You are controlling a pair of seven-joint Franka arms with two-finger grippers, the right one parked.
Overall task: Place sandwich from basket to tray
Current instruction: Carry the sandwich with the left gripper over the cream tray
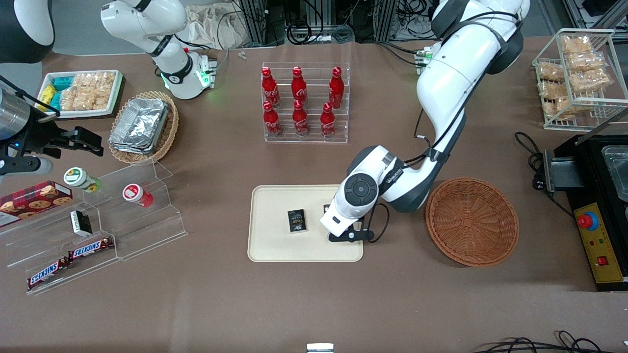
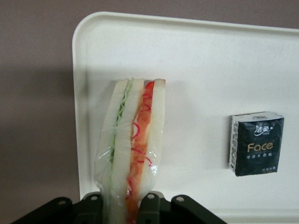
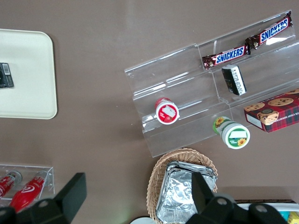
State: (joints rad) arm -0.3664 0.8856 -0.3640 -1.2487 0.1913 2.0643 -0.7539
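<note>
Left wrist view: sandwich [image 2: 133, 154] in clear wrap, clamped between the gripper [image 2: 133, 207] fingers at its wider end, tapering end pointing away over the tray [image 2: 196, 60]; green filling on one side, red on the other, white bread between. Whether touching the tray surface or held just above it, cannot tell. Small black packet [image 2: 256, 143] marked "Face" lying flat on the same tray, apart from the sandwich. Front view: gripper [image 1: 349, 236] low over the tray [image 1: 274, 245] at its end nearest the basket [image 1: 472, 221], sandwich itself hidden under the wrist. Black packet [image 1: 296, 220] near the tray's middle, at about 9 o'clock from the gripper. Round reddish-brown basket on the brown counter [image 1: 314, 304] at about 3 o'clock from the tray, just beside it but not touching, nothing visible inside. Rack of red bottles [image 1: 300, 102] at about 12 o'clock from the tray, farther from the camera.
</note>
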